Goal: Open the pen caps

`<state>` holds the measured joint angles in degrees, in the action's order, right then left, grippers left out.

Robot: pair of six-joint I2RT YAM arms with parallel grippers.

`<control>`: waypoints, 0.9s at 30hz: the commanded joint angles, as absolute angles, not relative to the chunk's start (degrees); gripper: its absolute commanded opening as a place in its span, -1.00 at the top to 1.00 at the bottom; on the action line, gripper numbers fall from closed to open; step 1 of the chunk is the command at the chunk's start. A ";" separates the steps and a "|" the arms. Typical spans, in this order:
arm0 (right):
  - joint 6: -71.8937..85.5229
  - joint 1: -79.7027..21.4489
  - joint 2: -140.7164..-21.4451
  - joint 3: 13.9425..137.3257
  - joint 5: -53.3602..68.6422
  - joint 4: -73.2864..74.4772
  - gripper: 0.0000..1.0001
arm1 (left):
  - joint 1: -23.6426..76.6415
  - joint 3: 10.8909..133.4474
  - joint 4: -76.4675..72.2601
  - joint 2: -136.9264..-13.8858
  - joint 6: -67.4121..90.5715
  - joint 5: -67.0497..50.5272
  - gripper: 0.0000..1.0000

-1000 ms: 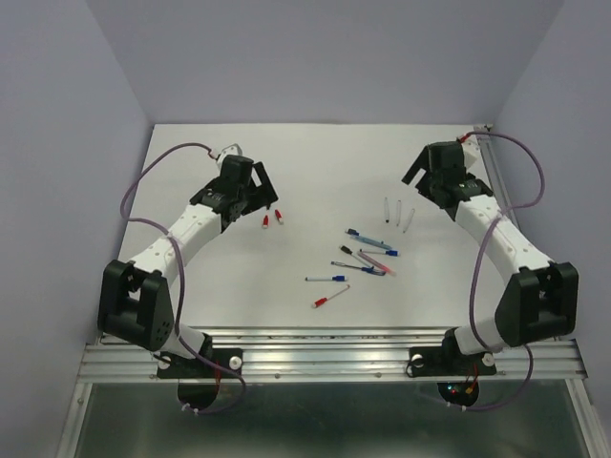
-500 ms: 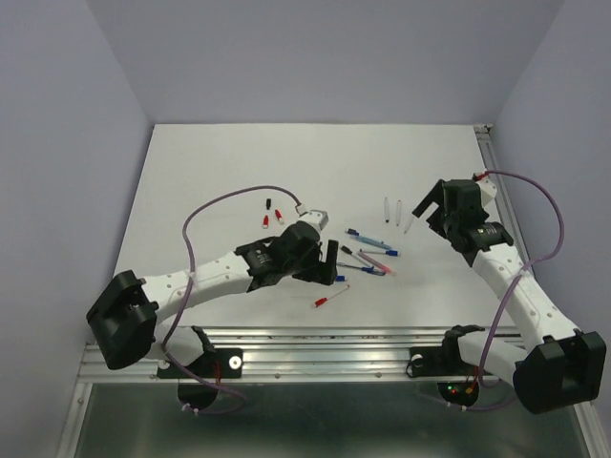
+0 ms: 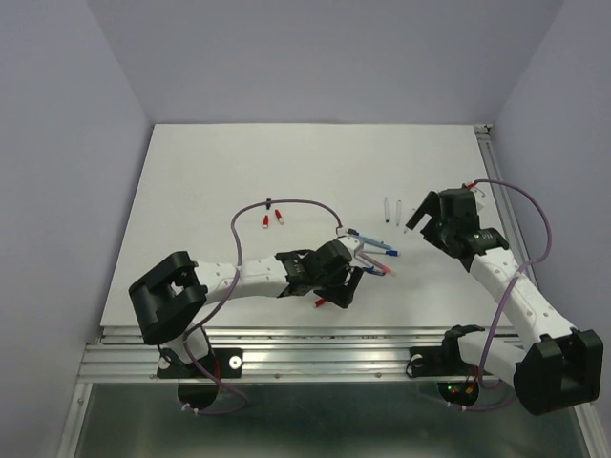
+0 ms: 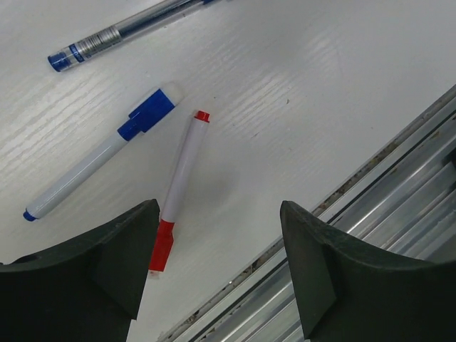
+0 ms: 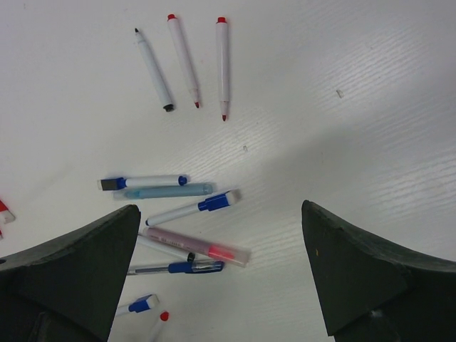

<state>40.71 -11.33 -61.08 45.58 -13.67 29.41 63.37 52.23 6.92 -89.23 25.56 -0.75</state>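
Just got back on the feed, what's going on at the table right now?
The left gripper hovers with open fingers over a red-capped pen near the front edge of the table; nothing is gripped yet. The right gripper hangs open and empty, with three uncapped pens in its view. Two loose red caps lie farther left.

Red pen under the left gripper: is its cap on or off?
On. The wide red cap covers one end of the red pen, which lies flat on the table below the open left gripper.
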 commanded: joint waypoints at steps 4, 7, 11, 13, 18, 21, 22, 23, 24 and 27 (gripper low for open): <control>39.55 -11.69 -59.50 43.42 -11.16 27.69 -1.00 | 64.78 57.83 8.79 -94.83 22.59 4.30 -0.48; 39.20 -11.69 -59.24 43.33 -11.25 28.12 -1.00 | 64.78 59.50 10.10 -97.55 21.98 5.27 -0.32; 39.29 -11.69 -59.06 43.42 -11.86 29.09 -1.00 | 65.21 60.21 11.16 -99.23 21.62 5.18 -0.14; 39.37 -11.69 -58.71 43.16 -11.95 29.18 -1.00 | 65.39 60.21 11.86 -99.75 21.88 5.80 0.06; 39.38 -11.69 -58.01 42.98 -12.04 29.62 -1.00 | 66.18 59.77 12.13 -100.11 21.88 5.10 0.35; 39.46 -11.69 -57.31 43.33 -12.22 30.84 -1.00 | 67.41 59.59 12.13 -100.02 21.53 3.96 0.58; 39.46 -11.69 -57.04 43.42 -12.13 31.02 -1.00 | 67.59 59.50 12.04 -99.67 21.62 3.78 0.63; 39.46 -11.69 -56.34 43.50 -12.22 31.29 -1.00 | 67.76 59.24 11.95 -99.41 21.62 3.69 0.67; 39.55 -11.69 -55.99 43.51 -12.13 31.46 -1.00 | 67.76 59.24 11.95 -99.06 21.80 3.43 0.76; 39.20 -11.69 -53.54 42.90 -10.29 31.29 -1.00 | 67.68 59.06 11.34 -96.95 22.67 4.13 1.00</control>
<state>40.27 -11.33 -56.77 44.05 -11.55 31.29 67.18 58.24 10.57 -99.88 22.48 4.45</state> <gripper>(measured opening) 0.998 0.198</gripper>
